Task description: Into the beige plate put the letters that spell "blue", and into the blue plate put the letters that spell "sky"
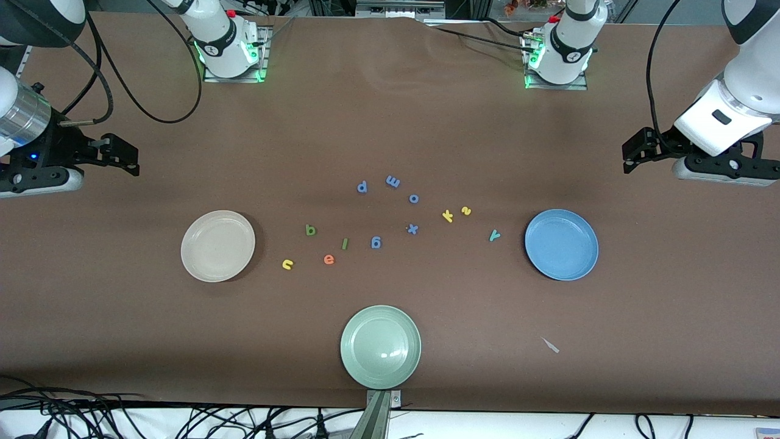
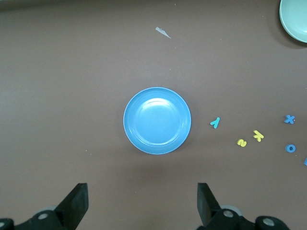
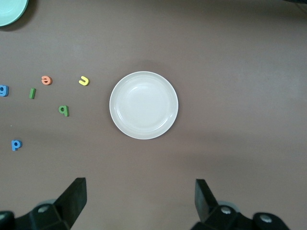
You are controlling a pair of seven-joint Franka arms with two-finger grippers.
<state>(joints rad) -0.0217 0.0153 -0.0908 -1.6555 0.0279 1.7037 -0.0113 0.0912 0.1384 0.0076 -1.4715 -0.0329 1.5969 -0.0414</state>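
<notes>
The beige plate (image 1: 217, 246) lies toward the right arm's end of the table, the blue plate (image 1: 561, 244) toward the left arm's end. Between them, by the beige plate, lie the dark green b (image 1: 311, 230), green l (image 1: 345, 244), yellow u (image 1: 287, 264) and orange e (image 1: 329, 259). Yellow s (image 1: 466, 211), yellow k (image 1: 448, 216) and teal y (image 1: 495, 235) lie by the blue plate. My left gripper (image 2: 142, 201) hangs open and empty, high beside the blue plate (image 2: 157, 120). My right gripper (image 3: 140, 199) hangs open and empty beside the beige plate (image 3: 144, 105).
A pale green plate (image 1: 381, 346) sits near the table's front edge. Blue letters p (image 1: 362, 186), m (image 1: 393, 181), o (image 1: 414, 199), x (image 1: 412, 228) and g (image 1: 376, 242) lie among the others. A small pale scrap (image 1: 550, 345) lies nearer the camera than the blue plate.
</notes>
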